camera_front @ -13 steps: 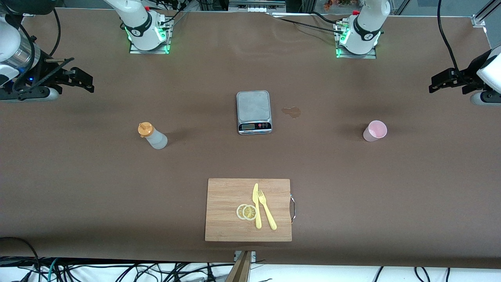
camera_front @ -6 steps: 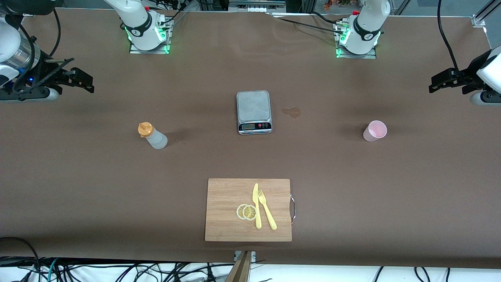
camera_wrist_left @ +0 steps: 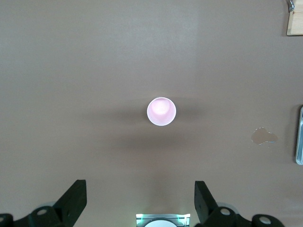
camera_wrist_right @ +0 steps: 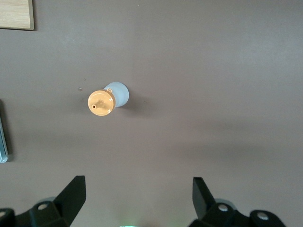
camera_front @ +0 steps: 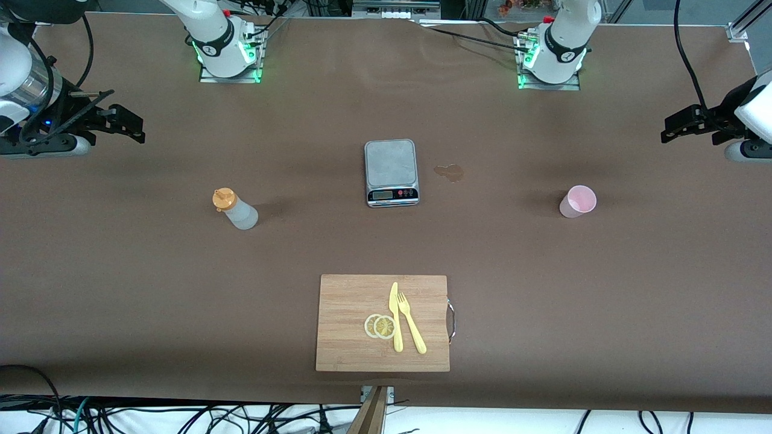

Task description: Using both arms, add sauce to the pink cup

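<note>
The sauce bottle (camera_front: 236, 210), whitish with an orange cap, stands upright on the brown table toward the right arm's end; from above its cap (camera_wrist_right: 101, 103) shows clearly. The pink cup (camera_front: 578, 201) stands upright toward the left arm's end, and nothing shows in its inside (camera_wrist_left: 161, 111). My right gripper (camera_front: 134, 125) hangs open high over the table's end, apart from the bottle; its jaws (camera_wrist_right: 137, 201) hold nothing. My left gripper (camera_front: 668, 129) hangs open high over the other end, apart from the cup, with nothing in it (camera_wrist_left: 140, 201).
A kitchen scale (camera_front: 391, 172) sits mid-table with a small brownish wet blotch (camera_front: 449, 172) beside it. Nearer the front camera lies a wooden cutting board (camera_front: 344, 301) bearing a yellow knife (camera_front: 395, 316), fork (camera_front: 411, 328) and lemon slices (camera_front: 380, 326).
</note>
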`<control>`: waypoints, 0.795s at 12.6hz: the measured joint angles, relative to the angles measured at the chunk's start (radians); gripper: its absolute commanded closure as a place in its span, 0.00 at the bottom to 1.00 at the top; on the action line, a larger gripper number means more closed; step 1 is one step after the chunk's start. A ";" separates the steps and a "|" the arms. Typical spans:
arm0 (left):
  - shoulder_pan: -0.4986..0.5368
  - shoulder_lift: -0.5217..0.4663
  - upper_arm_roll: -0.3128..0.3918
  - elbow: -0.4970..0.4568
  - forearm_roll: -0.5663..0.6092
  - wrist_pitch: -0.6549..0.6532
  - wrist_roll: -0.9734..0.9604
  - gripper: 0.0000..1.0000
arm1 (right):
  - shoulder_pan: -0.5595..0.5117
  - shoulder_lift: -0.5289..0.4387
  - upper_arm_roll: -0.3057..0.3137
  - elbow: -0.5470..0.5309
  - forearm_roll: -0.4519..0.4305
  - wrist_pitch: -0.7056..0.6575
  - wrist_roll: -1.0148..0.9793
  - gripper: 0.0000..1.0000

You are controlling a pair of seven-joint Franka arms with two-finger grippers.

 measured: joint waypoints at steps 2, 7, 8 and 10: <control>0.000 0.000 0.000 0.000 0.000 0.000 0.000 0.00 | 0.000 0.000 0.000 0.000 0.000 0.000 0.000 0.00; -0.052 0.000 0.034 0.001 0.000 0.002 0.000 0.00 | 0.000 0.000 0.000 0.000 0.000 0.000 0.000 0.00; -0.107 0.000 0.090 0.001 0.000 0.002 -0.001 0.00 | 0.000 0.000 -0.001 0.000 0.000 0.000 0.000 0.00; -0.164 0.000 0.158 0.001 0.000 0.002 -0.001 0.00 | 0.000 0.001 -0.002 0.000 0.000 0.000 0.000 0.00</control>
